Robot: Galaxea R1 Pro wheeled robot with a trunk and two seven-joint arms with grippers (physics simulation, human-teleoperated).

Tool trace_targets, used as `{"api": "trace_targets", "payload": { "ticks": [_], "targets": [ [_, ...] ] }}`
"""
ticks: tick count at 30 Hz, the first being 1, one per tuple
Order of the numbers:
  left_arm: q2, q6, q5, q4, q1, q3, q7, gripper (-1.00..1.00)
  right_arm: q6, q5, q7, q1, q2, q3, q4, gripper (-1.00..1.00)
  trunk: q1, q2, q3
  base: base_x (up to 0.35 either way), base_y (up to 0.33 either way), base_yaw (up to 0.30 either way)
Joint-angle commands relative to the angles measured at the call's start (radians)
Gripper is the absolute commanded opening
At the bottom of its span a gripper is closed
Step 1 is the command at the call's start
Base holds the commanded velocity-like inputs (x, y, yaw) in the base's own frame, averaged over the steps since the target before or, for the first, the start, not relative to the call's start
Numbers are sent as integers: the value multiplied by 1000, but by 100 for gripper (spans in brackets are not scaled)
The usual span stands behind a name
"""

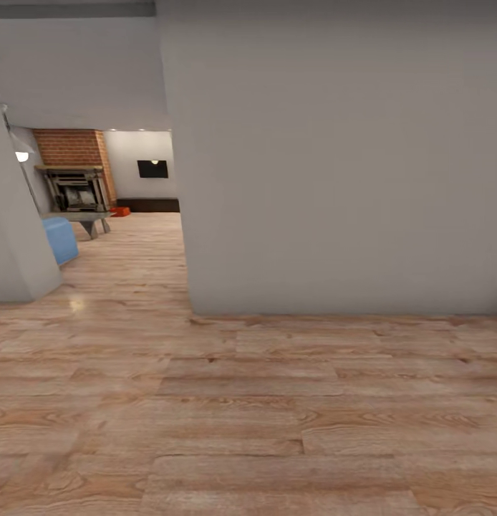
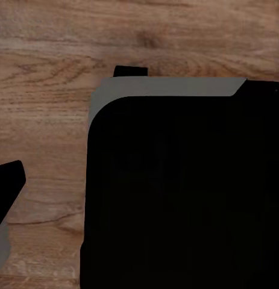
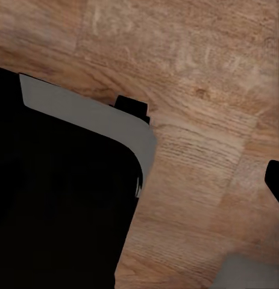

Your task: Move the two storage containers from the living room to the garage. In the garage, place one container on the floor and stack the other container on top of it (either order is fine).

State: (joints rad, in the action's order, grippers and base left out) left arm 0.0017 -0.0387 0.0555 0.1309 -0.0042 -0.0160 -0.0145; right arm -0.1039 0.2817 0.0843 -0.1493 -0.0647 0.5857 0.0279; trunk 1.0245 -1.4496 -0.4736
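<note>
A broad pale grey wall fills most of the head view, its foot meeting the light wood-plank floor along a straight line across the middle of the picture. The wall's vertical corner edge stands left of centre, and left of that edge a passage opens between it and a second grey wall corner at the far left. The planks in front of the wall run bare right across the view, leaving wide open room.

Through the passage lies the living room: a brick fireplace at the back, a low grey bench or hearth piece before it, and the end of a blue sofa just beside the left wall corner. A small orange-red shape sits on the floor beside the fireplace, far off; it may be one of the storage containers, though it is too small to be sure.

The left wrist view looks down on planks and on a large black body with a grey rounded edge, likely the robot's own base; a dark finger tip shows at the border. The right wrist view shows the same sort of black body over planks. Whether the fingers of either arm are spread or closed cannot be told, and nothing is seen held.
</note>
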Motion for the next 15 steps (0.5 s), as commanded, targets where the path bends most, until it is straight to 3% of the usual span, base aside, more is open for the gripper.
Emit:
{"api": "trace_targets", "payload": {
  "ticks": [1, 15],
  "targets": [
    [0, -3, 6, 0, 0, -1, -1, 100, -6, 11, 6, -1, 0, 7, 3, 100, 1, 0, -1, 321, 0, 221],
    [0, -3, 6, -1, 0, -2, -1, 100, -5, 11, 6, -1, 1, 6, 3, 100, 1, 0, -1, 321, 0, 264]
  ]
}}
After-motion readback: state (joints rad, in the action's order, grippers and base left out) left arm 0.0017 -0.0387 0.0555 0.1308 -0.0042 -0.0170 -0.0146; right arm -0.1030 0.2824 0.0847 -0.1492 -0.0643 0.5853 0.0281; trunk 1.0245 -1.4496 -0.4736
